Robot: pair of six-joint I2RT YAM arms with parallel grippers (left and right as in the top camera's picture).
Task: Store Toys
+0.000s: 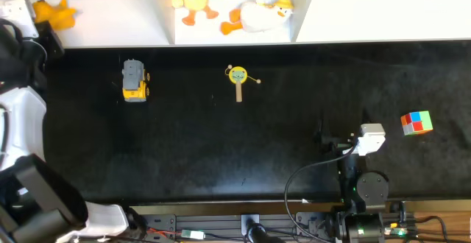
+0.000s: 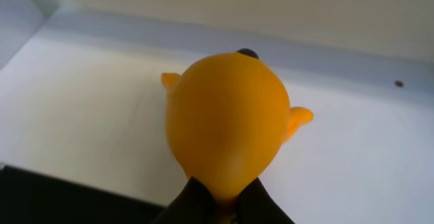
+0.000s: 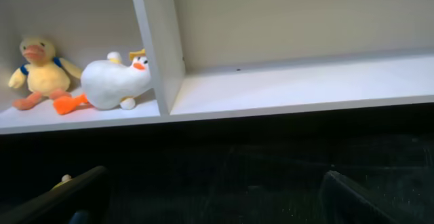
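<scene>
Orange toy [image 2: 227, 115] in L pincer [image 2: 225, 200] grasp, over white shelf [image 2: 81, 129]; R pincer [image 3: 213, 198] released above black tabletop [image 1: 221, 147]

Wide worktop [image 1: 221, 147] lanes run between the well-apart truck [image 1: 135, 79], rattle [image 1: 238, 77] and cube [image 1: 416, 122], while on the shelf [image 3: 159, 47] the orange toy [image 2: 227, 125] takes up only part of the left compartment, duck [image 1: 193, 0] and goose [image 1: 257, 15] crowd the middle, and the right compartment [image 3: 305, 81] offers room.

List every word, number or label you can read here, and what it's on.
No readable text.
The orange rounded toy, grey-and-yellow toy truck and multicoloured cube show no print.
The round yellow rattle drum has a marking on its face, too small to read.
</scene>
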